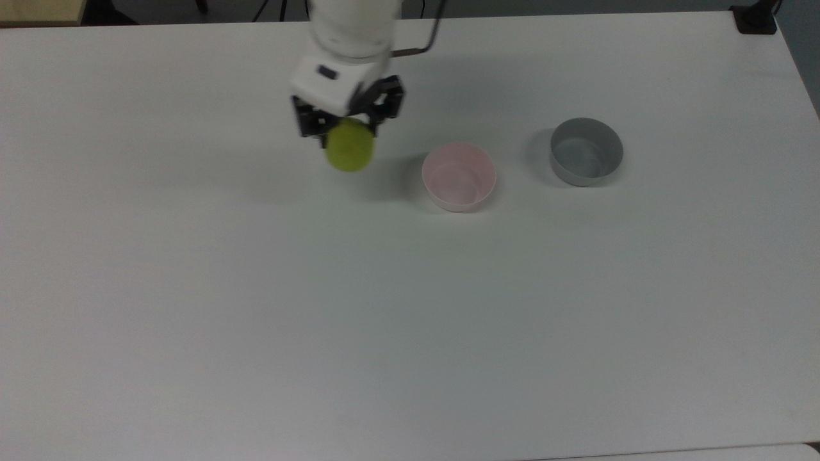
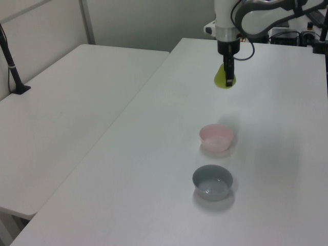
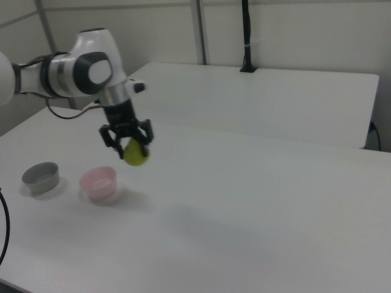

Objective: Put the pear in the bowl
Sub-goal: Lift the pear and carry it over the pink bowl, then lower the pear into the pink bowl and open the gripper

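My gripper (image 1: 348,131) (image 2: 227,79) (image 3: 129,143) is shut on the yellow-green pear (image 1: 350,152) (image 2: 220,81) (image 3: 136,154), holding it in the air well above the white table. The pale pink bowl (image 1: 459,177) (image 2: 216,137) (image 3: 98,182) stands empty on the table, to the right of the pear in the top view. In the right view the pear hangs above and slightly right of the pink bowl.
A grey bowl (image 1: 586,152) (image 2: 212,182) (image 3: 41,176) stands empty just beyond the pink one, on the top view's right. The white table (image 1: 384,320) stretches wide and bare in front. A second white table (image 2: 61,113) adjoins it in the left view.
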`<state>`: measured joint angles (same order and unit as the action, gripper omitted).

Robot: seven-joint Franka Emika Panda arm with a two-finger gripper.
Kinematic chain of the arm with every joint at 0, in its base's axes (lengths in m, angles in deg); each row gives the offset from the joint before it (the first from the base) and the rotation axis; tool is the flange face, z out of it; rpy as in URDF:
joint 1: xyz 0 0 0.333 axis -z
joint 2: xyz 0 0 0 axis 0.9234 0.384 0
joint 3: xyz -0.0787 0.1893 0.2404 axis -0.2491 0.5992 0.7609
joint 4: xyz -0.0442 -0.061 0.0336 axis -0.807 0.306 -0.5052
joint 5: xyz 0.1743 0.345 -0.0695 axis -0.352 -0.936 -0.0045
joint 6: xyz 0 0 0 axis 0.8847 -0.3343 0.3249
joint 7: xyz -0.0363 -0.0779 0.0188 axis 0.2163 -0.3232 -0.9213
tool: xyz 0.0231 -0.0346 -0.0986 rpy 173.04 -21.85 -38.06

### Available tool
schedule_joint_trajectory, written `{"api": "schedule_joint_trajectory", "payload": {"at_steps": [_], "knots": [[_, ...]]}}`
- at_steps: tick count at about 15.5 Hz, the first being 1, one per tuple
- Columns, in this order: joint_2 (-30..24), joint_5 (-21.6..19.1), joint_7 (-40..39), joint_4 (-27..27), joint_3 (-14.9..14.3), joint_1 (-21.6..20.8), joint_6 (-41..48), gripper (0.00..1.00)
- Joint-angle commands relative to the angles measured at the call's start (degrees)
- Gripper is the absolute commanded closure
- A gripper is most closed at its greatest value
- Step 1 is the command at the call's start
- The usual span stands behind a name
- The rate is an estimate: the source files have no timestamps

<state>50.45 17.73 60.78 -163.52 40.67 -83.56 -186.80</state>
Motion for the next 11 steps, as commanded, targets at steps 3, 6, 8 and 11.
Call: {"api": "schedule_joint_trajectory", "payload": {"at_steps": [3, 6, 8, 11], "knots": [[0.9, -3.5, 7.3, 0.8, 2.4, -7.9, 1.1, 0.67], [2.2, -3.4, 7.5, 0.9, 4.0, -8.0, 1.1, 0.61], [3.8, -3.3, 7.7, 1.0, 4.1, -8.4, 0.9, 0.6], [6.0, -3.4, 8.6, 1.0, 4.8, -9.2, -1.1, 0.6]]}}
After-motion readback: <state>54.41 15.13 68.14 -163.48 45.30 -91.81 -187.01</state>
